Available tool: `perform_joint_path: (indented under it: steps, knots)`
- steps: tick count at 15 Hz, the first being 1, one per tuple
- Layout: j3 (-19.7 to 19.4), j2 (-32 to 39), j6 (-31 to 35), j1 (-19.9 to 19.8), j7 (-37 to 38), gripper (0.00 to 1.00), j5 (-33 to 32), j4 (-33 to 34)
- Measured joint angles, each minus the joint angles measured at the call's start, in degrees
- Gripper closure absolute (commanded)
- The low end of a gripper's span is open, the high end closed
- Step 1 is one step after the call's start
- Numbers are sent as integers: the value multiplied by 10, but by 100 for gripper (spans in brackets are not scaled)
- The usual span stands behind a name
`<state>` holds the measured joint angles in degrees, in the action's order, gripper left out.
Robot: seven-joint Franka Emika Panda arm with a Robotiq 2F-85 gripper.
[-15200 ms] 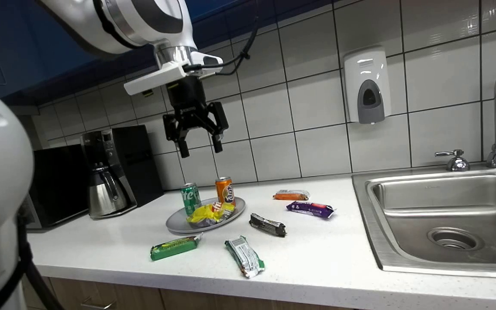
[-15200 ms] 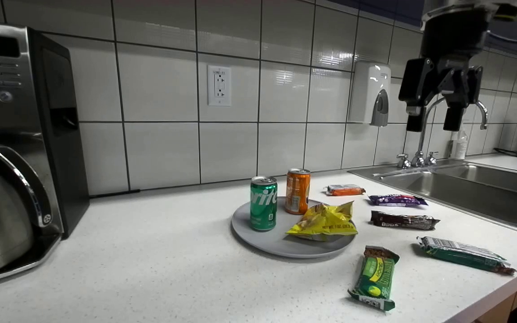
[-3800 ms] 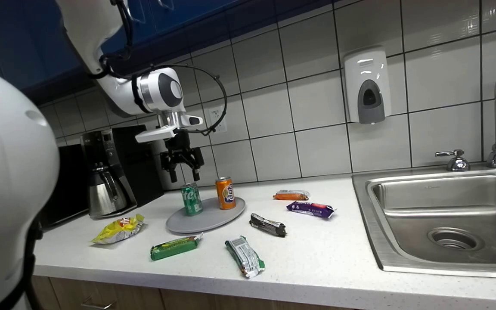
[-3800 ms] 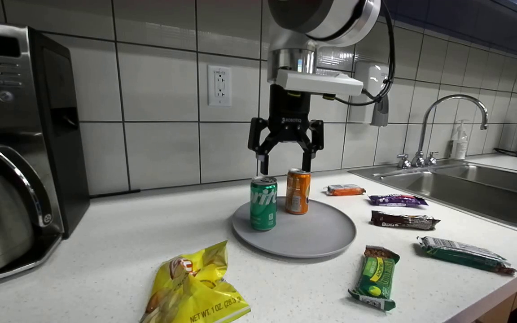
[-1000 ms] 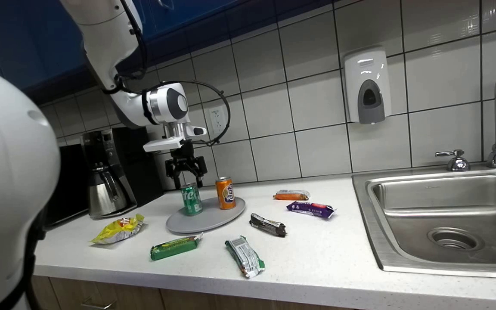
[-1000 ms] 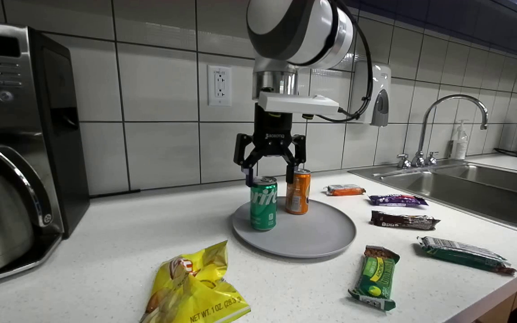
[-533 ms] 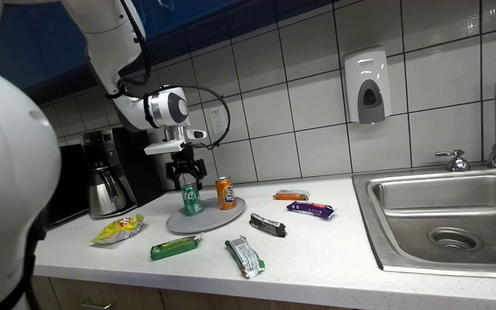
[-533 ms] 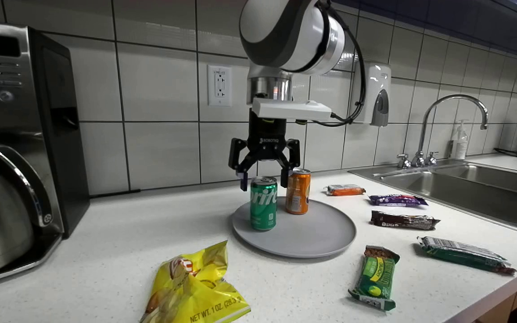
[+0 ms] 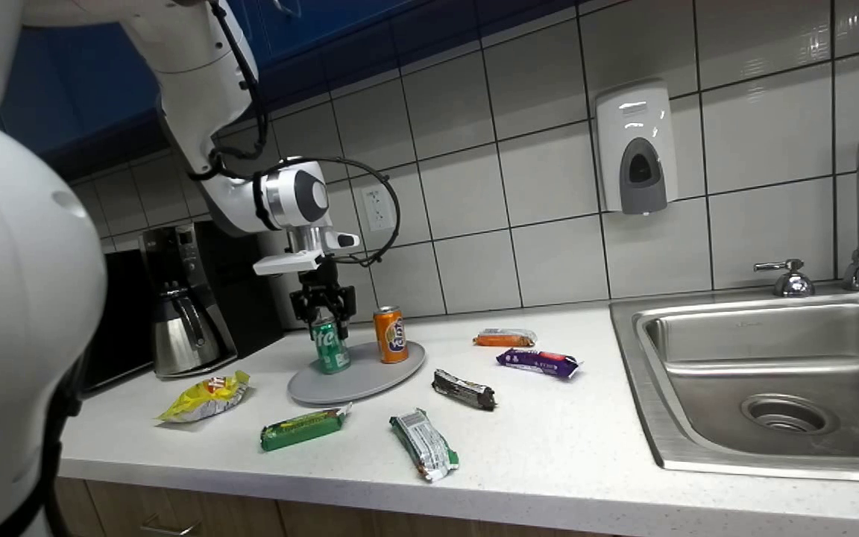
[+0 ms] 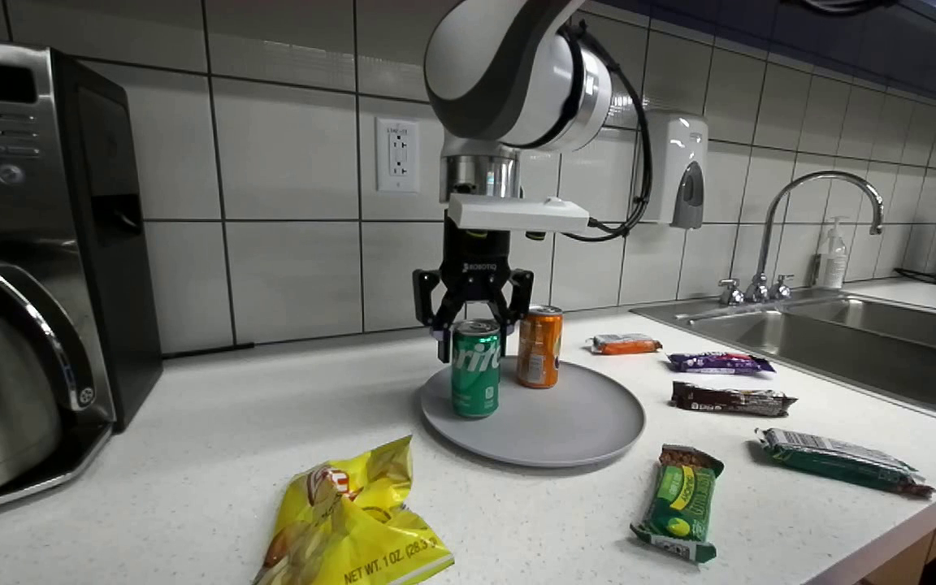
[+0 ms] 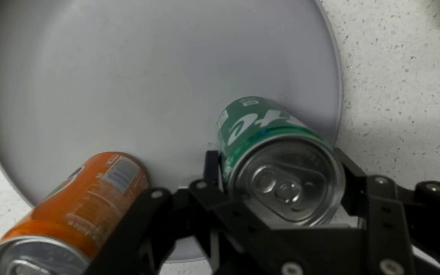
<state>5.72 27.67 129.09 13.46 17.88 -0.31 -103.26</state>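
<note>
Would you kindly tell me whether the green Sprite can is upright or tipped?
Upright: both exterior views show the green Sprite can standing on the gray plate, and the wrist view shows its upturned lid.

Glossy metal Sprite can

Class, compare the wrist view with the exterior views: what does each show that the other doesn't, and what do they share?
Only the wrist view: a clear, close look from above at the pull tab of the green can.

Only the exterior views: the sink, soap dispenser, coffee maker and five snack bars.

Both: the green can, orange can, gray plate, white counter and gripper, its fingers either side of the green can.
</note>
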Motion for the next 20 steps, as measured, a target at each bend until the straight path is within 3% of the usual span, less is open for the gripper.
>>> perform_joint_path:
  steps: [1, 12, 20]
  knots:
    - [0, 3, 3, 0, 0, 62, 0, 2]
    - [-1, 8, 4, 8, -5, 62, 0, 13]
    - [0, 36, 4, 19, -28, 62, 0, 64]
